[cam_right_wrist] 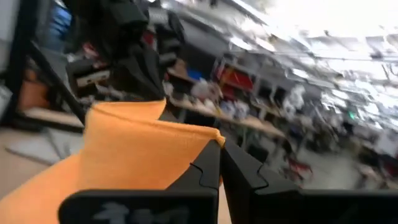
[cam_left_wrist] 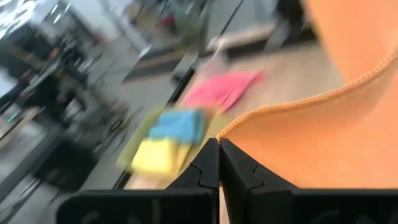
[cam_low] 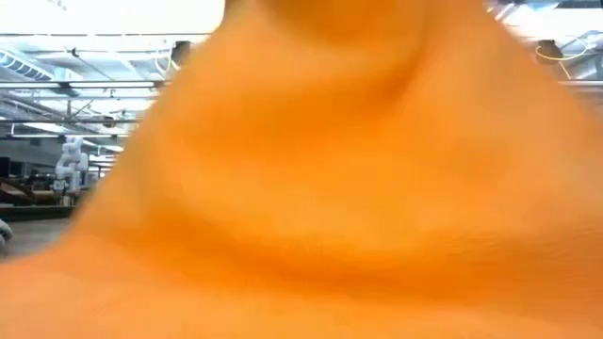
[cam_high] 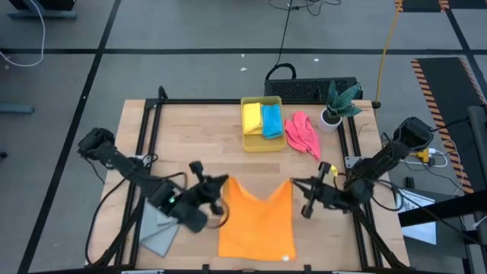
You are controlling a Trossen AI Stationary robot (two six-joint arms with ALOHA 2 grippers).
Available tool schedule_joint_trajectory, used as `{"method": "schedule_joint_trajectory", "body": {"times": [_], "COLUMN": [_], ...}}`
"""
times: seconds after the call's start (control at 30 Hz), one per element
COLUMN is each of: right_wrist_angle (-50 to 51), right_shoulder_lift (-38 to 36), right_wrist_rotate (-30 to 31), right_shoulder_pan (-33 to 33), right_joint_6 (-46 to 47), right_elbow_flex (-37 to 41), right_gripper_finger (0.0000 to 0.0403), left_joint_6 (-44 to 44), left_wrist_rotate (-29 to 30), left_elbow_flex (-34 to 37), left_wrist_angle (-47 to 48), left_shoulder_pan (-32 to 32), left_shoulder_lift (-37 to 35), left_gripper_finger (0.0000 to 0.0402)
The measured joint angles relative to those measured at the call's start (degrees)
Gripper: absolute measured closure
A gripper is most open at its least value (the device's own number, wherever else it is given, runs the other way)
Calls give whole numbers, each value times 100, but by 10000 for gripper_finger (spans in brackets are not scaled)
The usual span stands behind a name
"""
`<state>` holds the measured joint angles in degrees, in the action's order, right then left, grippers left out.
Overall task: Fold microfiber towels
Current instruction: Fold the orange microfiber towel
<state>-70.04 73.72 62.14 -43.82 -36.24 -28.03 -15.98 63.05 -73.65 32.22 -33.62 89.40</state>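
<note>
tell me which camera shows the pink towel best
The high view: the pink towel lies crumpled beside the yellow bin, fully visible. The left wrist view shows it blurred, farther off. The low view is blocked by the orange towel; the right wrist view misses it.

A yellow plastic bin [cam_high: 262,144] sits near a potted plant [cam_high: 335,106] on the wooden table [cam_high: 205,125].

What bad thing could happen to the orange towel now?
1. Each gripper, left and right, pinches just one corner of the orange towel. A corner could slip out and the towel would drop.
2. The middle sags between the corners, so the fold might come out crooked.
3. The grey towel lies beside the left arm, which might drag it along.
</note>
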Motion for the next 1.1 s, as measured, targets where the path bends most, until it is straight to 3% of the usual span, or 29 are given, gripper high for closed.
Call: {"method": "schedule_joint_trajectory", "body": {"times": [0.27, 0.47, 0.53, 0.7, 0.93, 1.1], "right_wrist_angle": [-5, -89, -88, 213, 1124, 1781], "right_shoulder_lift": [-20, -22, -22, -22, -20, -20], "right_wrist_rotate": [83, 49, -218, -1340, -2857, -3265], "right_shoulder_pan": [795, 1360, 1424, 1358, 1100, 705], "right_joint_6": [1350, 1777, 1891, 2281, 3552, 4003], "right_elbow_flex": [1467, 2051, 2145, 2227, 2123, 1815], "right_gripper_finger": [403, 403, 403, 403, 403, 403], "left_joint_6": [-570, -860, -819, -623, -708, -684], "left_wrist_rotate": [-160, -133, -216, -1062, -2015, -2445], "left_elbow_flex": [1030, 1573, 1747, 2229, 2662, 2783], "left_wrist_angle": [106, 4, -194, -930, -2032, -2467], "left_shoulder_pan": [731, 1079, 1115, 963, 404, -2], "left_shoulder_lift": [7, 7, 5, 7, 7, 7], "left_gripper_finger": [398, 396, 398, 393, 392, 398]}}
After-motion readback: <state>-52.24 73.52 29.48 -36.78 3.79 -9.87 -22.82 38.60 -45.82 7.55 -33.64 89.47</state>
